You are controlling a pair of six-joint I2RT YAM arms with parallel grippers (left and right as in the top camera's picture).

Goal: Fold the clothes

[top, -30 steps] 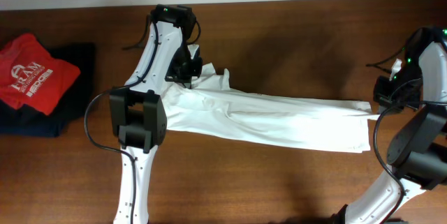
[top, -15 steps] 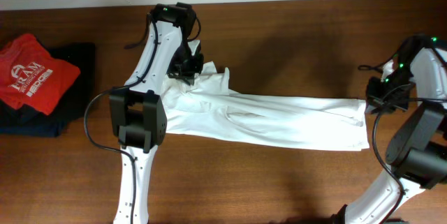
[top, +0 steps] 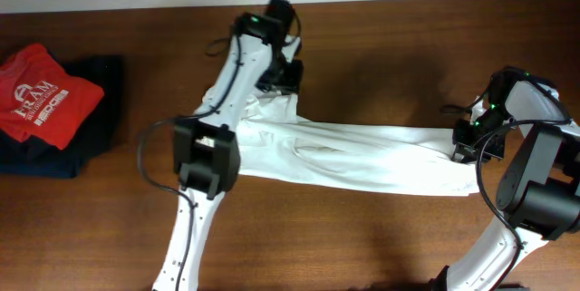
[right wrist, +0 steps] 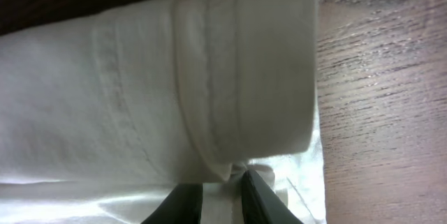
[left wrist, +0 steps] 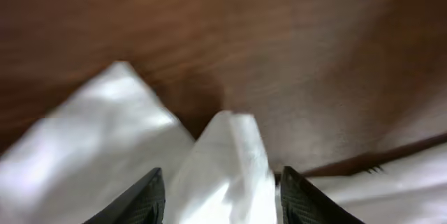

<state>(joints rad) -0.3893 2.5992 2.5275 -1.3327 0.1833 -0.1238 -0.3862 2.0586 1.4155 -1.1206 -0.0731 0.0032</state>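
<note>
The clothes (top: 362, 155), a white T-shirt, lie folded into a long band across the table. My left gripper (top: 285, 75) hovers over the band's upper left corner. In the left wrist view its jaws (left wrist: 222, 197) stand well apart, with a raised fold of the white cloth (left wrist: 230, 147) between them but not pinched. My right gripper (top: 465, 141) is down at the band's right end. In the right wrist view the hemmed edge of the shirt (right wrist: 230, 77) is folded over, and the jaws (right wrist: 222, 197) stand a narrow gap apart over the fabric.
A red shirt with white lettering (top: 41, 92) lies on a dark folded garment (top: 91, 123) at the table's far left. Bare brown wood (top: 381, 55) shows behind the band and in front of it. The wall runs along the back edge.
My left gripper has let go of the shirt's corner, opened and swung right. My right gripper has moved left and down onto the shirt's right end, and its jaws have parted slightly.
</note>
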